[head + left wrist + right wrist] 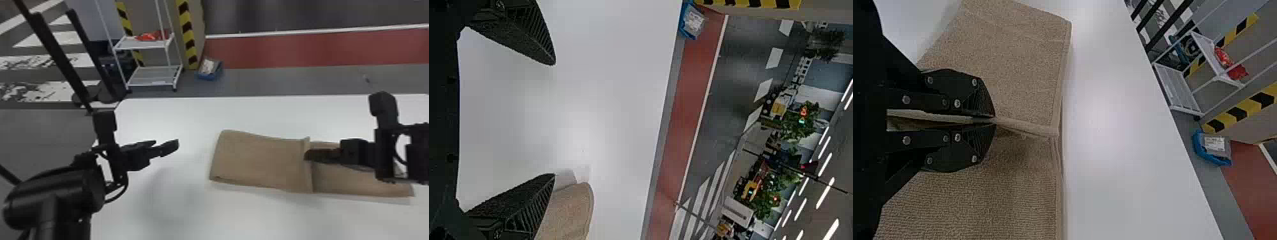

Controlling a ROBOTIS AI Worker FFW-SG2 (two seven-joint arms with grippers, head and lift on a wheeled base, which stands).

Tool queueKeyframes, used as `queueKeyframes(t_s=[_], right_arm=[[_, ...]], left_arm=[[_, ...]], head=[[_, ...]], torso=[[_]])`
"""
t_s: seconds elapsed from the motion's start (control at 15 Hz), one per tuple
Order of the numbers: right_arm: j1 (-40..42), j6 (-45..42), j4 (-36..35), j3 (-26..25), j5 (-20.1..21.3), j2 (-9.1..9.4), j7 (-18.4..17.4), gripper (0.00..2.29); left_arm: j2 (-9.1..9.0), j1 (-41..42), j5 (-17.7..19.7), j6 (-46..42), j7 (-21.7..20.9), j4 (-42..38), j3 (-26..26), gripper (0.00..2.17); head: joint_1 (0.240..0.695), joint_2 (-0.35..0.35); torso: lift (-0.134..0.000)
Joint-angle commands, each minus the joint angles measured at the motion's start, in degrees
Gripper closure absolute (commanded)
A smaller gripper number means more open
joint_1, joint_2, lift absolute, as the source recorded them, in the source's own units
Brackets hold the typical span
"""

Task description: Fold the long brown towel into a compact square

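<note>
The towel (255, 159) is plain brown, the tabletop (271, 217) white, the left end effector (166, 143) and right end effector (307, 155) black. Yellow and black stripes alternate along the edge strip (187, 35); the bin (208, 77) is blue, the floor band (303, 49) red.

Wht tbl (255, 217) w/ brn towel (255, 159)

From above, the head view looks forward and down over the bench (255, 220); 2 closer wrist views face past its far edge. All 3 share the blue bin (207, 77).
</note>
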Motion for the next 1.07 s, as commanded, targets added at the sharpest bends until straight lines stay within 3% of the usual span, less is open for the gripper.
queueKeyframes(t_s=[0.0, 0.2, 0.4, 0.53, 0.8, 1.0], right_arm=[[0.41, 0.3, -0.09, -0.66, -0.55, -0.45, 0.25, 1.02], [0.67, 0.3, -6.41, -6.55, -3.45, -2.65, 1.65, 1.02], [1.9, 0.3, -7.12, -10.15, -5.65, -4.93, 1.65, 1.02], [3.84, 0.3, -5.62, -9.1, -5.21, -5.02, 1.65, 1.02], [4.54, 0.3, -4.13, -9.27, -5.56, -5.02, 1.65, 1.02], [4.8, 0.3, -8.0, -11.56, -7.5, -5.37, 1.74, 1.02]], left_arm=[[0.0, 0.01, -0.07, 0.0, 0.08, 0.04, 0.0, 0.09], [0.0, 0.01, -0.07, 0.0, 0.08, 0.04, 0.18, 0.09], [0.0, -0.08, -0.16, 0.0, 0.08, 0.57, 0.0, 0.09], [-0.09, -0.08, -0.16, 0.0, 0.08, 0.65, -0.52, 0.09], [0.0, 0.18, -0.33, 0.0, 0.08, 0.57, -0.44, 0.09], [-0.09, 0.18, -0.6, 0.0, 0.08, 0.57, -0.52, 0.09]], head=[[0.695, 0.164], [0.695, 0.152], [0.695, 0.114], [0.695, 0.08], [0.695, 0.08], [0.695, 0.081]], torso=[[-0.124], [-0.124], [-0.124], [-0.124], [-0.124], [-0.124]])
